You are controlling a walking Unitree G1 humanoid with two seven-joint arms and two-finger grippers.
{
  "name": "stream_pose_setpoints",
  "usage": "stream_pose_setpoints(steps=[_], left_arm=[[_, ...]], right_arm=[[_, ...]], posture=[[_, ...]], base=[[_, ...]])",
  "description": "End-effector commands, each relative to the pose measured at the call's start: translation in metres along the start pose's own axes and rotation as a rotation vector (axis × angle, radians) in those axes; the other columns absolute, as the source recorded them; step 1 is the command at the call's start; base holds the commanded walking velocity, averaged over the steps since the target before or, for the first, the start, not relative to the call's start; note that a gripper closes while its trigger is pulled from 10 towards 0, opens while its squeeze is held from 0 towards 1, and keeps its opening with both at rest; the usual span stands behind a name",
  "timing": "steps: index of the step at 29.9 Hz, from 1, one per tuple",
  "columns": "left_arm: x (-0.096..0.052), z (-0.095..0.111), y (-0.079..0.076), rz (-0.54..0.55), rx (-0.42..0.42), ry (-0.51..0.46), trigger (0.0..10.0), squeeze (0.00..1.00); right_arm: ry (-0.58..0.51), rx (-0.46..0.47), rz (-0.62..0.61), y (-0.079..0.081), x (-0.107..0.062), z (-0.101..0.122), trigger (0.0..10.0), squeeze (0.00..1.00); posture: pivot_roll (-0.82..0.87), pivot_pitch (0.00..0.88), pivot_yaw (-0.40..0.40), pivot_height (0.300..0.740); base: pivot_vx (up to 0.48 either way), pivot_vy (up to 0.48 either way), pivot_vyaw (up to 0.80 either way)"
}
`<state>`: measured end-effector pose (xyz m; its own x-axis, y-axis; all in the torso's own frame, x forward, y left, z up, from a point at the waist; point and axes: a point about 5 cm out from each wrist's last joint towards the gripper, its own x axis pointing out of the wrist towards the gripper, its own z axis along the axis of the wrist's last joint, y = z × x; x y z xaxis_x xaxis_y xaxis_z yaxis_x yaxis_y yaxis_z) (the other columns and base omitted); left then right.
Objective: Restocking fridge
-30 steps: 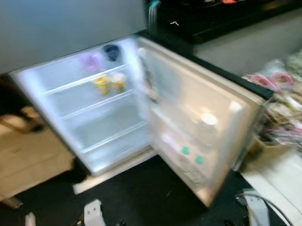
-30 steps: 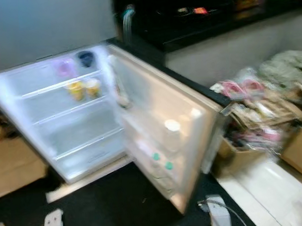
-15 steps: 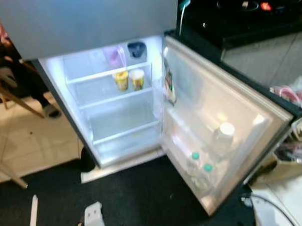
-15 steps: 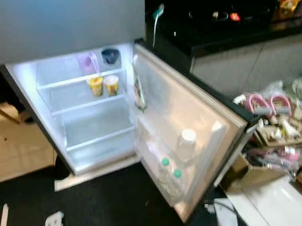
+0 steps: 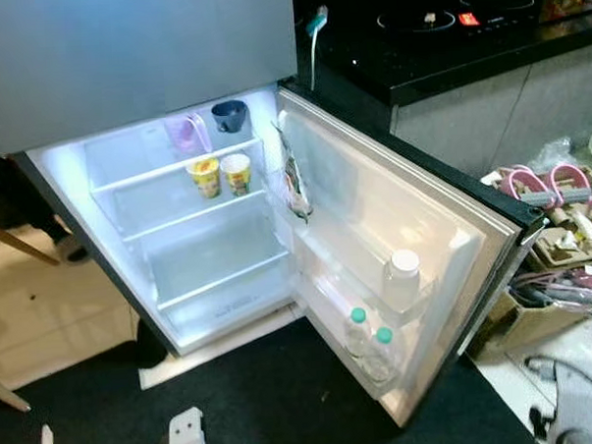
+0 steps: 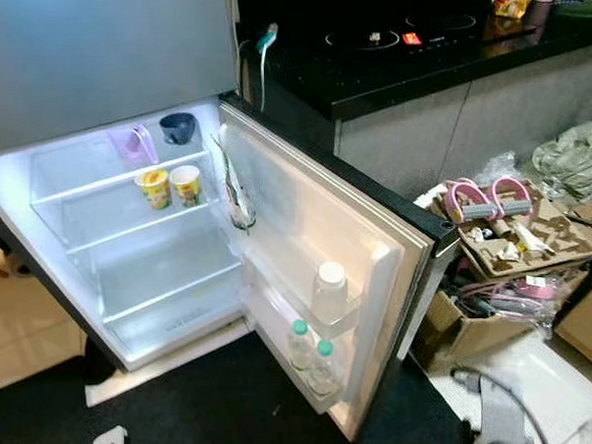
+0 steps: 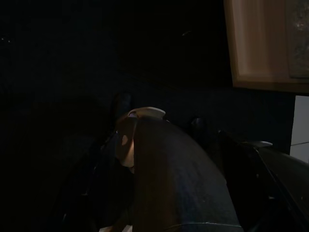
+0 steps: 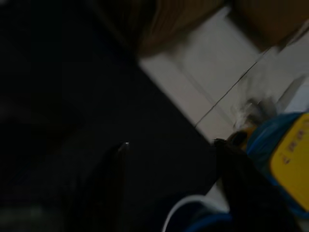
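Camera shifted, blur gone | fridge (image 5: 180, 266) door (image 5: 415, 236) still open | bottles (image 5: 365, 342) upright | jaws: cannot tell

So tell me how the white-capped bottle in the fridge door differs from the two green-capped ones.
The white-capped bottle sits in a higher door shelf; the green-capped bottles stand in the bottom one. It stands alone and looks wider, with a broader cap; they are a slimmer pair, side by side. All stand upright in the open door.

I see the fridge (image 5: 122, 62) w/ grey front, white lit interior. Two yellow cups (image 5: 220, 174), a pink cup (image 5: 184, 134), dark blue cup (image 5: 229, 115). Door bottles (image 5: 368, 339) have green caps; white-capped jar (image 5: 401, 276). Black mat (image 5: 285, 409), black counter (image 5: 445, 38), pink items (image 5: 545, 184).
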<state>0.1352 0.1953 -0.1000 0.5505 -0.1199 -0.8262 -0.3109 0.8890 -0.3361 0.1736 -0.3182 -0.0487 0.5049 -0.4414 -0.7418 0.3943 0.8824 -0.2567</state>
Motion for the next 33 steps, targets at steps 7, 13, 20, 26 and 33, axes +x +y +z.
stream_pose_setpoints(steps=[7, 13, 20, 26, 33], left_arm=[[-0.004, -0.002, 0.009, 0.019, -0.010, 0.008, 10.0, 0.00], [-0.005, -0.001, 0.012, 0.026, -0.013, 0.004, 10.0, 0.00], [-0.004, -0.002, 0.011, 0.024, -0.024, 0.006, 10.0, 0.00], [-0.004, -0.005, 0.010, 0.022, -0.029, 0.015, 10.0, 0.00], [-0.005, -0.007, 0.010, 0.024, -0.027, 0.023, 10.0, 0.00]], right_arm=[[-0.258, 0.470, 0.036, -0.010, 0.001, 0.075, 10.0, 0.00], [-0.366, 0.509, 0.338, 0.024, -0.004, 0.107, 10.0, 0.00], [-0.377, 0.367, 0.680, 0.076, -0.016, 0.117, 10.0, 0.00], [-0.369, 0.209, 1.004, 0.116, -0.032, 0.116, 10.0, 0.00], [-0.376, 0.075, 1.266, 0.153, -0.052, 0.117, 10.0, 0.00]], posture=[[-0.02, 0.000, 0.021, 0.740], [-0.03, 0.000, 0.021, 0.740], [-0.02, 0.000, 0.016, 0.740], [-0.03, 0.000, 0.018, 0.740], [-0.03, 0.000, 0.019, 0.740]], base=[[0.000, 0.000, 0.00], [0.000, 0.000, 0.00], [0.000, 0.000, 0.00], [0.000, 0.000, 0.00], [0.000, 0.000, 0.00]])
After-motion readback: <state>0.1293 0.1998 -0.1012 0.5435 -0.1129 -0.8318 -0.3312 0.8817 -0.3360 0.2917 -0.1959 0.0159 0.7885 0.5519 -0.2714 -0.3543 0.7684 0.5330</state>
